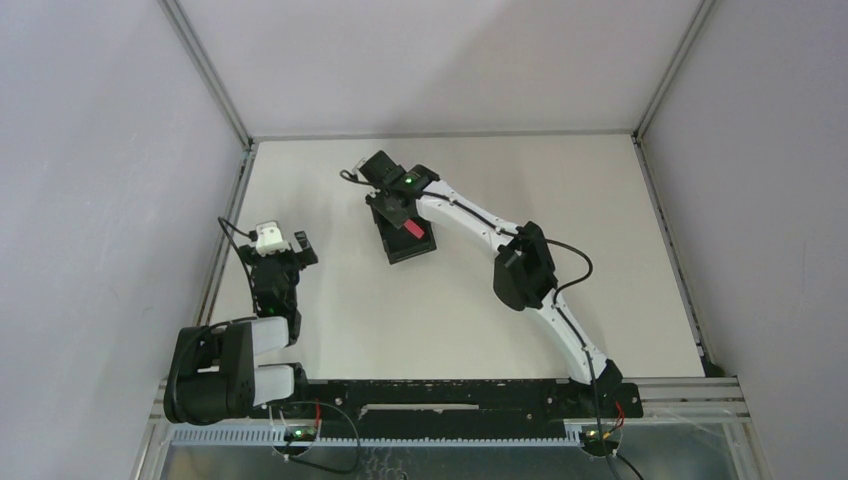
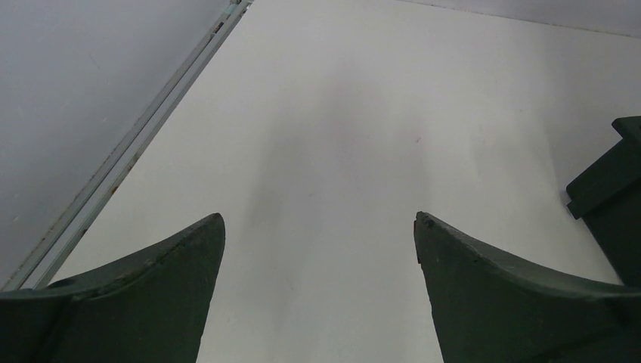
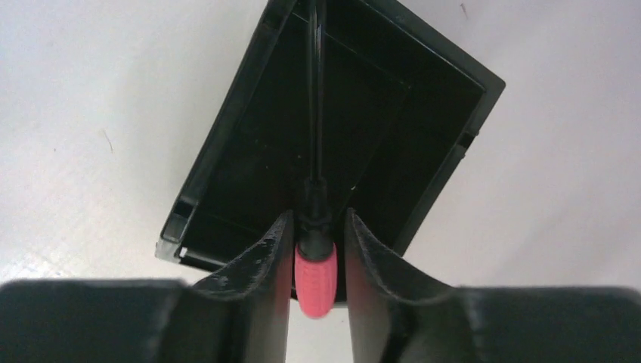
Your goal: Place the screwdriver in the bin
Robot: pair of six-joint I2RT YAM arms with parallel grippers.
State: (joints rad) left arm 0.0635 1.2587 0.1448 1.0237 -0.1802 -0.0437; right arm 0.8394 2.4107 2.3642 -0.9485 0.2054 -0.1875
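The black bin [image 1: 412, 250] sits on the white table near the middle, open top up. In the right wrist view its dark inside and left wall [image 3: 227, 128] lie just below my fingers. My right gripper [image 1: 400, 208] [image 3: 316, 215] is shut on the screwdriver [image 3: 312, 276] by its red-pink handle. The thin black shaft points into the bin, and the handle [image 1: 413, 230] is over the bin's near end. My left gripper [image 1: 283, 240] [image 2: 319, 219] is open and empty, low over bare table at the left, well away from the bin.
A metal rail [image 2: 128, 151] runs along the table's left edge beside the grey wall. A dark blocky shape [image 2: 612, 189] shows at the right edge of the left wrist view; I cannot tell what it is. The right arm [image 1: 520, 265] stretches diagonally across the table.
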